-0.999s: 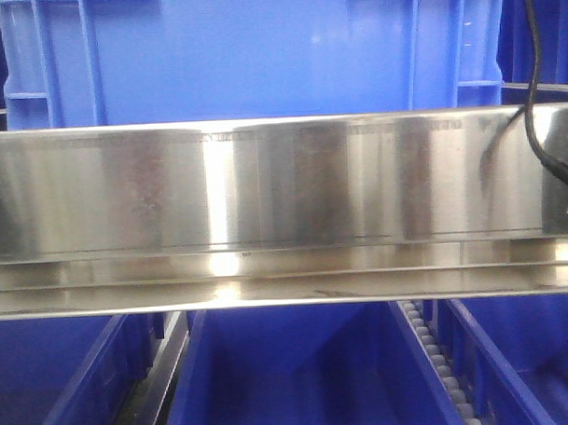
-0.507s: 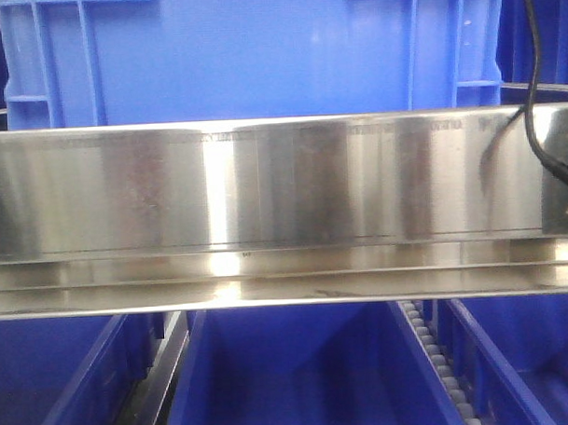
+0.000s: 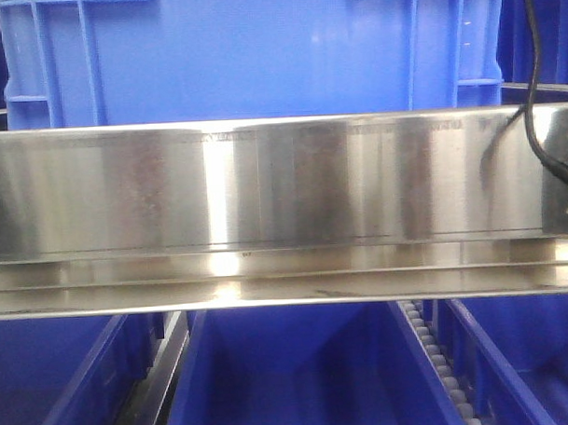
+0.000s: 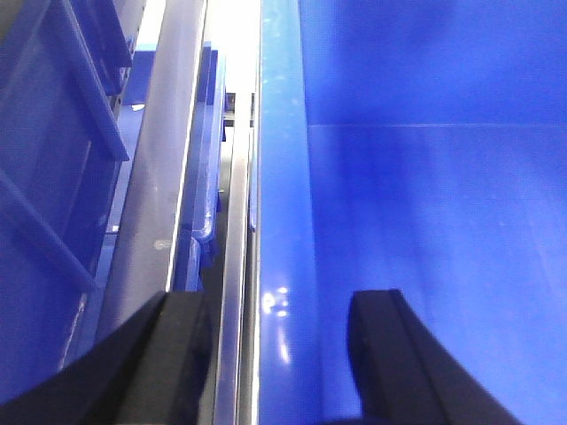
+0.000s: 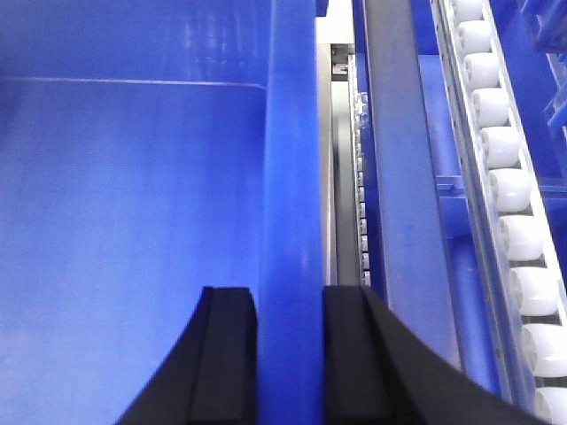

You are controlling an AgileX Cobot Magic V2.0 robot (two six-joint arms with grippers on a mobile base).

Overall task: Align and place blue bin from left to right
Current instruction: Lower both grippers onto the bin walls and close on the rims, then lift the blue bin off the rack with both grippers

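Observation:
The blue bin [image 3: 290,380] is the middle one below the steel rail, seen from above into its inside. In the left wrist view its left rim [image 4: 279,177] runs between the fingers of my left gripper [image 4: 282,354], which is open, with wide gaps on both sides and a steel strip in the gap too. In the right wrist view my right gripper [image 5: 291,359] is shut on the bin's right rim [image 5: 292,177], one black finger [image 5: 226,354] inside the bin and the other outside. Neither gripper shows in the front view.
A wide steel rail [image 3: 283,185] crosses the front view, with another blue bin [image 3: 250,55] on the level behind it. More blue bins flank the held one below [image 3: 57,388] [image 3: 541,353]. A white roller track [image 5: 505,186] runs along its right side. A black cable [image 3: 542,120] hangs at right.

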